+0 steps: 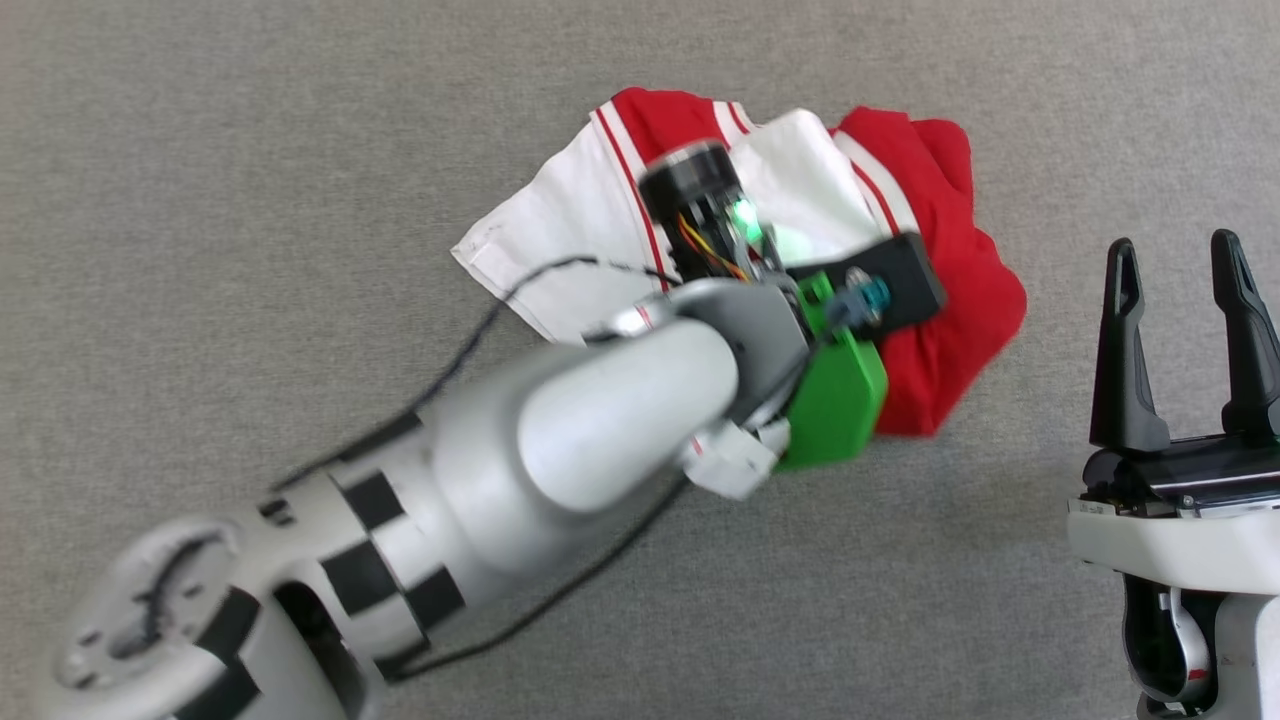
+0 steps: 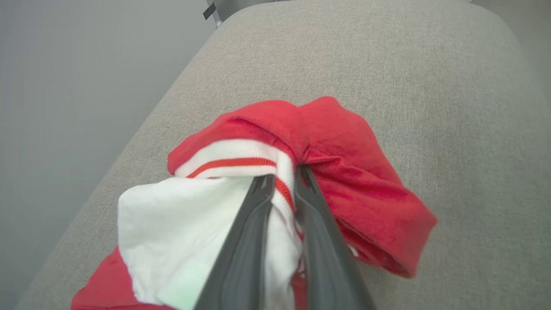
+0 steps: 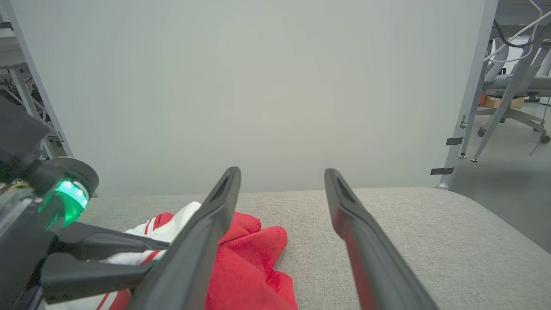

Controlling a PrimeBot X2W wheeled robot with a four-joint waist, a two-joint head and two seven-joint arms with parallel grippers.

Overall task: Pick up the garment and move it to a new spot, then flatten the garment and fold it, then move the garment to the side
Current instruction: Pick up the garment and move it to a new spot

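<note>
One step of three is barely begun, I'd judge: your left gripper (image 2: 282, 172) has its fingers drawn close together and clamped on a fold of the garment (image 2: 357, 193), right at the striped trim (image 2: 241, 162) where white cloth meets red; the garment lies bunched in a heap on the grey cloth-covered desk (image 1: 300, 150), and I cannot tell whether any of it has left the surface. The carry to a new spot, the flattening, the fold and the final move to the side are all left to do; no letters or number show in the heap, so you cannot yet say which face is up. Your right gripper (image 1: 1172, 245) hangs off to the right of the heap, near but apart from it, fingers wide apart and holding nothing

For room, the head view gives you bare desk on every side of the garment, with the widest stretch to your left and towards you; in the left wrist view, though, a desk edge runs near the white and red cloth, and in the right wrist view the far edge sits not far behind the heap, against a pale panel (image 3: 258, 86), ending in a rounded corner; I'd keep the spread well inboard of those edges
</note>
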